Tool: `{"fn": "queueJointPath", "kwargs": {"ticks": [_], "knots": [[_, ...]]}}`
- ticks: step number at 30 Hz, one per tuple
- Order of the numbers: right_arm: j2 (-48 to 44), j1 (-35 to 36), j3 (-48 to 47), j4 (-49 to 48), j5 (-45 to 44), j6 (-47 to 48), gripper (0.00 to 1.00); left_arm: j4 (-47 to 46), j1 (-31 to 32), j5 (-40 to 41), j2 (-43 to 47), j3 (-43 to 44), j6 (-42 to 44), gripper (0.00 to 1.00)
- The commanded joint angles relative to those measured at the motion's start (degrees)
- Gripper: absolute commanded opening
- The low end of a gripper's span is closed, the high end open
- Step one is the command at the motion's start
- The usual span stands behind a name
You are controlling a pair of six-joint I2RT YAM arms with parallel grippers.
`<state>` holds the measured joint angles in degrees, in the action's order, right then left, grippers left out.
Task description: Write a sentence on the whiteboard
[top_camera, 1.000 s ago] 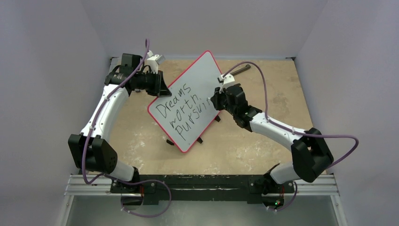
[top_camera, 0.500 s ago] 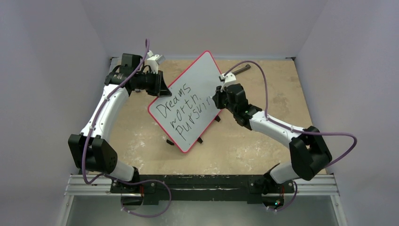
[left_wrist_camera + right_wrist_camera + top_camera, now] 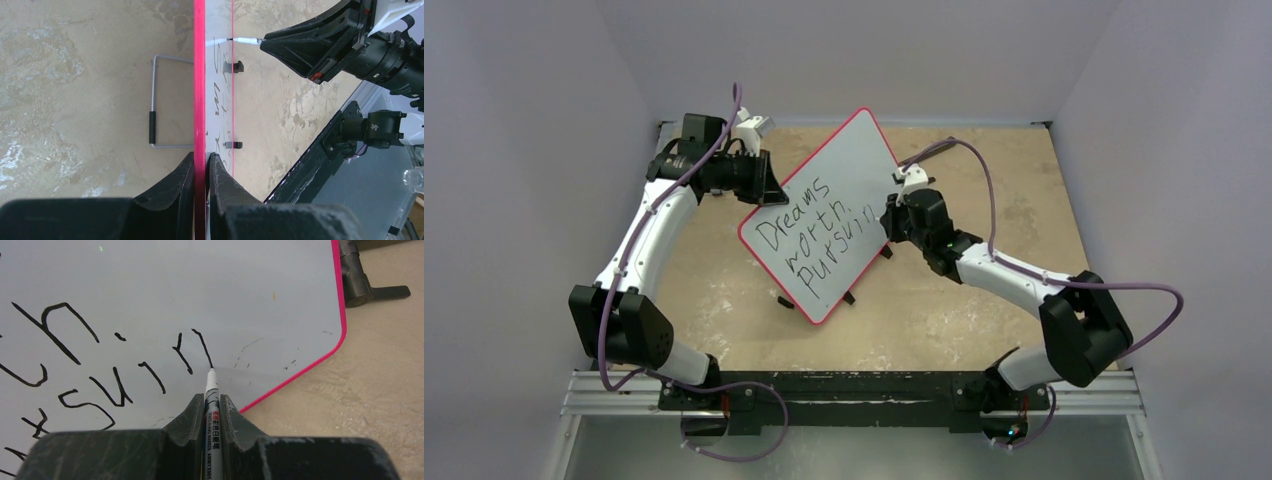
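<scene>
The whiteboard [image 3: 844, 185], white with a thin red rim, stands tilted on the table. My left gripper [image 3: 769, 185] is shut on its left edge; the left wrist view shows the rim [image 3: 199, 75] pinched between both fingers. The sentence [image 3: 809, 235] reads "Dreams worth pursuin" in black, three slanted lines. My right gripper [image 3: 890, 212] is shut on a white marker [image 3: 211, 395]. Its tip touches the board at the foot of the last stroke [image 3: 202, 347], near the board's right rim [image 3: 300, 372].
A wire stand with a black sleeve [image 3: 152, 125] lies on the tan table behind the board. Small black clips [image 3: 233, 66] sit on the board's lower edge. A dark tool [image 3: 936, 150] lies at the back right. Grey walls close in on three sides.
My right gripper has moved slightly right and down along the third line, adding a stroke at the end of the last word. The left arm and board have not moved.
</scene>
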<state>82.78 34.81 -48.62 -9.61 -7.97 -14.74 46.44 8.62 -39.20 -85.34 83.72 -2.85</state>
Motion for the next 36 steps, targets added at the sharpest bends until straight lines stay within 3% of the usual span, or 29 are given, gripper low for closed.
{"fn": "queueJointPath", "kwargs": {"ticks": [1,14,23,36], "knots": [[-1.9,0.0,1.4,0.0,0.5,-1.1,0.00,-1.9,0.3,-0.8,1.8,2.1,1.8,0.00],[-4.9,-1.6,-2.8,-0.3,-2.5,0.8,0.00,-1.8,0.4,-0.6,2.0,2.1,1.8,0.00],[-0.9,-7.1,-6.4,-0.6,1.4,-0.5,0.00,-1.7,0.6,-0.1,2.2,2.1,2.0,0.00],[3.9,-7.8,-9.9,-1.8,4.0,-0.7,0.00,-1.4,0.8,0.1,2.1,2.0,2.2,0.00]]}}
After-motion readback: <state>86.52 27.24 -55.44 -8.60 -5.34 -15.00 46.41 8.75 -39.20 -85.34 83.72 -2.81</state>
